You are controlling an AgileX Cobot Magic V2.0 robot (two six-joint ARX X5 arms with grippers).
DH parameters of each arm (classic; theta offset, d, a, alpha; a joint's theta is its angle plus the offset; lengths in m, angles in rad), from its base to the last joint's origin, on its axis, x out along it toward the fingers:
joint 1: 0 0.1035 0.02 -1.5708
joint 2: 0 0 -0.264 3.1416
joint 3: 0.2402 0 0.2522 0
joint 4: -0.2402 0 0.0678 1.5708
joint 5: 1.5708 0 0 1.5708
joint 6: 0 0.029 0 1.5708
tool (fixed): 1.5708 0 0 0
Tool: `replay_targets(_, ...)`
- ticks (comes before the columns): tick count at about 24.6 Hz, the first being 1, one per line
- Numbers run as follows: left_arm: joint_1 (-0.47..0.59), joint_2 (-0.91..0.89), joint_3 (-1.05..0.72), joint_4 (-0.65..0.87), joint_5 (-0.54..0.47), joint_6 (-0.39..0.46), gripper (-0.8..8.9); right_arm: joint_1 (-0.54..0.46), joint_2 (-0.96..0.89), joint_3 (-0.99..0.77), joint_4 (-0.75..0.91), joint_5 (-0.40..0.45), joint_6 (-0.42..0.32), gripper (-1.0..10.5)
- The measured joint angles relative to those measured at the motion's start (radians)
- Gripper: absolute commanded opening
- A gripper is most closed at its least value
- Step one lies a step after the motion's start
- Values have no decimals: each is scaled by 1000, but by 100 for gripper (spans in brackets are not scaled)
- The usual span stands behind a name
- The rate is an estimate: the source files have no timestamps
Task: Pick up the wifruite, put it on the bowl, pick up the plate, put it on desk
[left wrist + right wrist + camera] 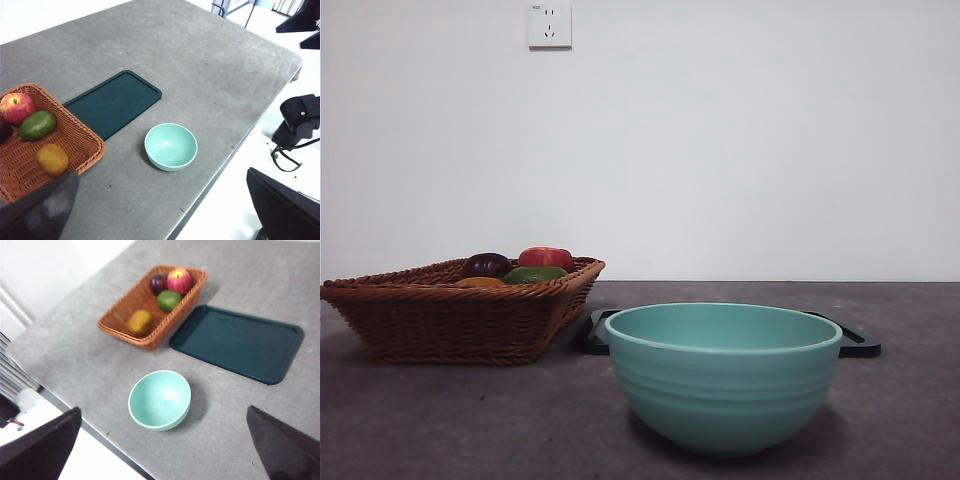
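Grey and faintly mottled, the surface (pixel 210 75) ran back to a plain white wall with a socket (pixel 549 25) high on it. The left arm waited high above it while the right arm moved. The left gripper (pixel 160 210) had its jaws spread wide apart with nothing between them, and the right gripper (pixel 165 450) was spread just as wide and empty; neither showed in the front view.

Below them the mint-green bowl (pixel 160 400) stood upright and empty near the front edge of the surface. Behind it lay a dark green tray (pixel 237 342), flat, its short end beside the wicker basket (pixel 117 320).

The wifruite (pixel 140 321) lay on its side inside the basket, at the end nearer the front edge, with its long axis running roughly along the basket's length. It lay a little apart from the other fruit. A green fruit (pixel 169 300) sat nearer the middle, and a red apple (pixel 180 280) and a dark purple fruit (pixel 158 283) shared the far end.
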Motion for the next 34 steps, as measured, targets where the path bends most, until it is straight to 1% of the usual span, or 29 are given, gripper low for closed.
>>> replay_targets(5, 0, 0, 0, 0, 0, 0, 558, 0, -114, 0, -42, 0, 0, 551)
replay_targets(12, 0, 0, 0, 0, 0, 0, 547, 0, -120, 0, -42, 0, 0, 549)
replay_targets(13, 0, 0, 0, 0, 0, 0, 507, 0, -120, 0, -42, 0, 0, 535)
replay_targets(14, 0, 0, 0, 0, 0, 0, 428, 0, -120, 0, -42, 0, 0, 488)
replay_targets(15, 0, 0, 0, 0, 0, 0, 326, 0, -120, 0, -42, 0, 0, 393)
replay_targets(17, 0, 0, 0, 0, 0, 0, -10, 0, -120, 0, -45, 0, 3, 48)
replay_targets(18, 0, 0, 0, 0, 0, 0, 25, 0, -120, 0, -47, 0, 3, -9)
replay_targets(19, 0, 0, 0, 0, 0, 0, 24, 0, -120, 0, -48, 0, 3, 23)
replay_targets(34, 0, 0, 0, 0, 0, -1, 25, 0, -120, 0, -48, 0, 3, 23)
